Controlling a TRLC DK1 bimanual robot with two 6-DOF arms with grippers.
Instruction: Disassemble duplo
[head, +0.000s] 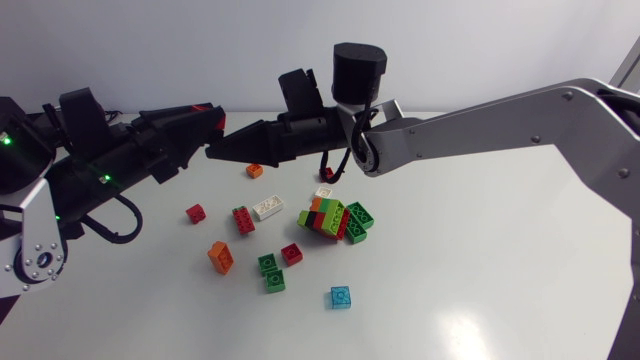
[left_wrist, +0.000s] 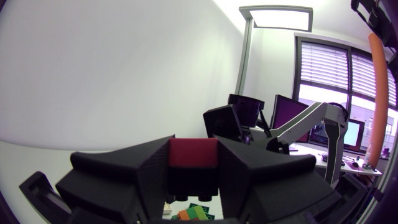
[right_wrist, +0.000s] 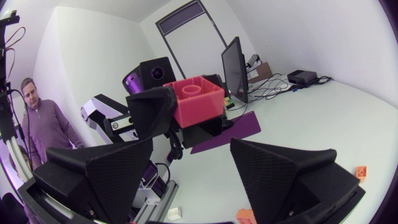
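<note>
Left gripper (head: 212, 120) clamps one red brick (left_wrist: 193, 152) above the table (head: 480, 260). Right gripper (right_wrist: 191, 149) fingers wide apart. On table: one stacked cluster (head: 335, 218), one blue brick (head: 340, 297), three loose red bricks (head: 243, 220), two white bricks (head: 267, 208).

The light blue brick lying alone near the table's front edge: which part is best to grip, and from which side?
Grip two opposite side walls of the light blue brick, coming straight down from above. It seems to lie flat, studs down, with bare table all round, so the walls are free. The right end effector is open.
</note>
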